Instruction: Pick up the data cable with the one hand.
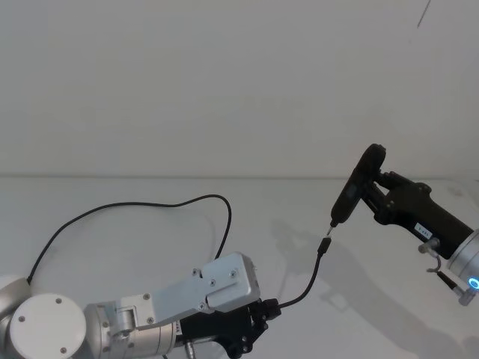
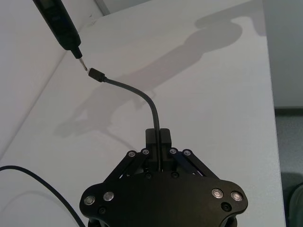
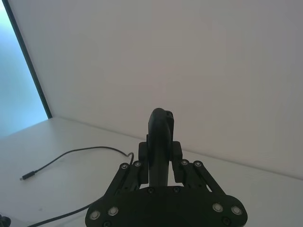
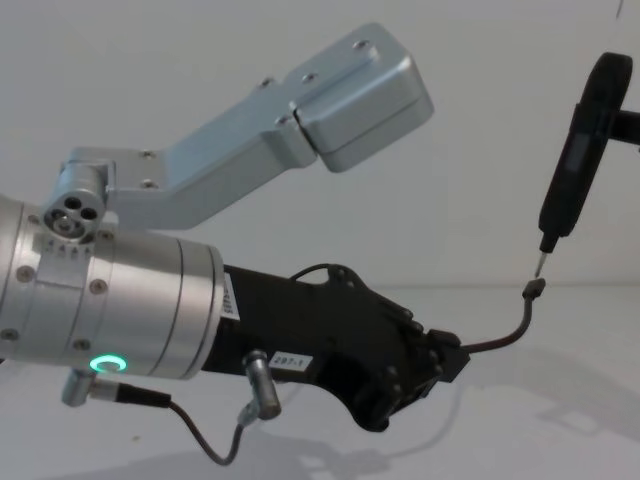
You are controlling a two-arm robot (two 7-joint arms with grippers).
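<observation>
Black and thin, the data cable is pinched between the pressed-together fingers of the left hand. This hand is a dark two-fingered one with a small white label, set on a thick silver cylinder with a green ring light.

A short free length of cord leaves the fingertips and bends upward ahead of the hand, ending in a small dark plug. The plug is held clear of the pale tabletop, forward of and higher than the grip. In the left wrist view the same stretch curves away from the fingers to the plug.

Behind the grip, the rest of the cord disappears past the silver bracket on the wrist. It then sweeps in a long slack loop over the tabletop on the far side of the forearm.

Beyond the plug is the right hand, well apart from the left hand and raised higher. Its fingers are clamped on the upper body of a slim black pen-like tool. The tool hangs tilted with its metal tip pointing down, just above the plug. Whether tip and plug touch cannot be told.

In the right wrist view the tool stands straight up between that hand's closed fingers.
</observation>
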